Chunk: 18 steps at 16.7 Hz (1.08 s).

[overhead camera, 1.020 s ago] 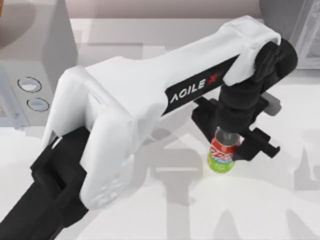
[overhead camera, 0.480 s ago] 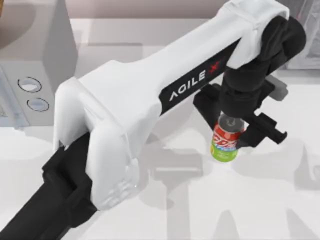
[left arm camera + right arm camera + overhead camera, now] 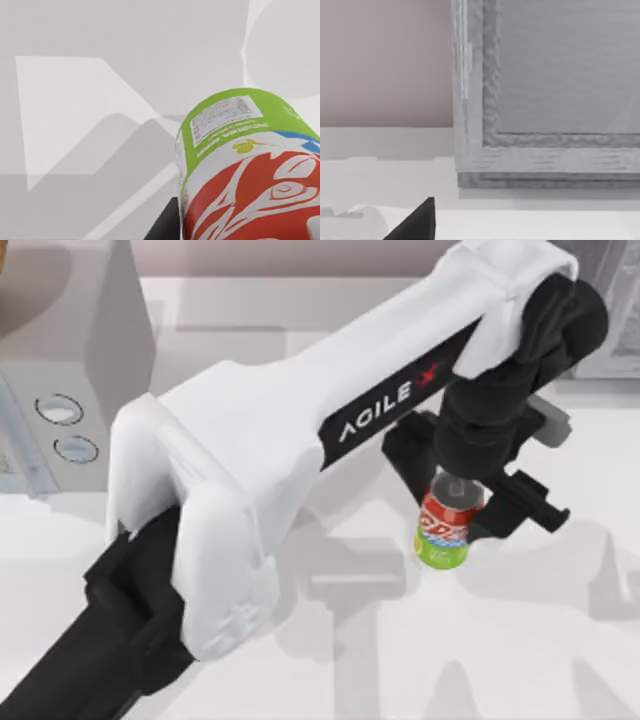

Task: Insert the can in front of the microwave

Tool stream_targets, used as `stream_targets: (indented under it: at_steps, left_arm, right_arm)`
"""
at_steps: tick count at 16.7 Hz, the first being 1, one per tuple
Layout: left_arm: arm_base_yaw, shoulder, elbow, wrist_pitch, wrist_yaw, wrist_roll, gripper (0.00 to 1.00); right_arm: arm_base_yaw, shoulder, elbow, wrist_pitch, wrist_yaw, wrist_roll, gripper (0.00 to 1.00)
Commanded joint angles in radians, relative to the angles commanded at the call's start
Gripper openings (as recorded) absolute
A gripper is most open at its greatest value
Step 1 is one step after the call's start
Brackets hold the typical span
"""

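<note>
— Where is your left gripper (image 3: 462, 508) sitting, and what are its fingers doing?

— It is hanging right of centre in the top view, and its black fingers (image 3: 520, 502) are pinching the can (image 3: 446, 530) between them. I am looking down on the can's silver top, with the red part and the lime-green base tilting toward the lower left of the frame. In my left wrist view the can (image 3: 245, 170) is crowding the lower right corner, green base pointing away from the camera over the pale table (image 3: 75, 125).

— And the microwave?

— The microwave (image 3: 60, 370) is standing at the upper left edge of the top view, its two dials (image 3: 66, 428) facing the table. It is well apart from the can, and my own white left arm (image 3: 300, 440) is crossing the stretch between them.

— Any open room?

— Bare table (image 3: 520, 640) is lying open below and right of the can. A darker grey box (image 3: 610, 300) is sitting at the upper right corner.

— Your right gripper?

— A black tip (image 3: 417, 222) is showing at the bottom of my right wrist view, near the speckled box (image 3: 545, 100); I cannot tell how its fingers are set.
</note>
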Motion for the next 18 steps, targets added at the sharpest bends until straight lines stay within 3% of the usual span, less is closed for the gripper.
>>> stream_targets:
  at_steps: [4, 10, 14, 18]
  left_arm:
    - [0.033, -0.077, -0.174, -0.007, 0.010, 0.027, 0.00]
    - [0.150, -0.309, -0.620, -0.008, 0.034, 0.114, 0.00]
    - [0.288, -0.506, -0.951, 0.012, 0.047, 0.196, 0.00]
    - [0.494, -0.703, -1.236, 0.072, 0.048, 0.294, 0.00]
  right_arm:
    - [0.000, 0.000, 0.000, 0.000, 0.000, 0.000, 1.00]
    - [0.000, 0.000, 0.000, 0.000, 0.000, 0.000, 1.00]
    - [0.000, 0.000, 0.000, 0.000, 0.000, 0.000, 1.00]
    - [0.000, 0.000, 0.000, 0.000, 0.000, 0.000, 1.00]
